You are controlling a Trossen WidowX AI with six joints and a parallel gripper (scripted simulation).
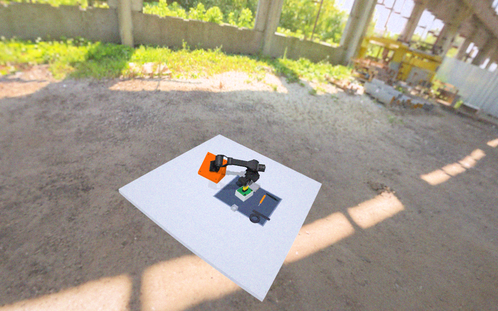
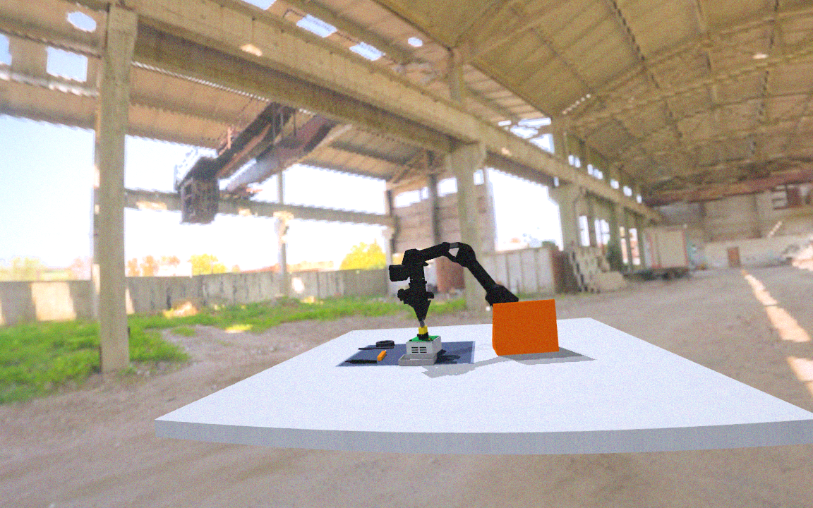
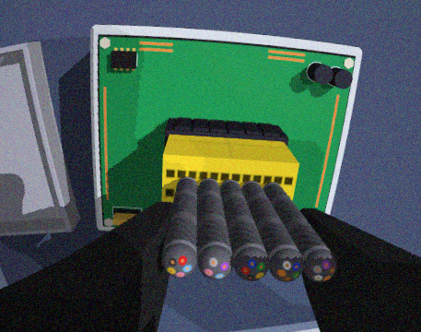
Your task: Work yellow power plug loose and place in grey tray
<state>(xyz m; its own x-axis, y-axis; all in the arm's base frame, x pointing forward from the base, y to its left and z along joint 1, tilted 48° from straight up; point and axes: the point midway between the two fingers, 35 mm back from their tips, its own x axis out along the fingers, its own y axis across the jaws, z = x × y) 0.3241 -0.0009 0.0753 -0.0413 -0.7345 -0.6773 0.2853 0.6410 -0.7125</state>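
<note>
Gripping the yellow plug (image 1: 245,188) (image 2: 423,330) (image 3: 230,152) in our pincer (image 1: 245,185) (image 2: 422,324) (image 3: 236,221), we risk dragging up the board (image 1: 249,192) (image 2: 413,339) (image 3: 210,83) if we pull before its 1 socket (image 3: 226,129) loosens.

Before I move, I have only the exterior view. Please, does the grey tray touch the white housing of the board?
Observer: No, the wrist view shows a strip of dark mat between tray and housing.
Operator: Thank you. And how many cables does the plug have? I cannot count them here.
Observer: Five grey cables, side by side, cross the face of the yellow plug.
</note>
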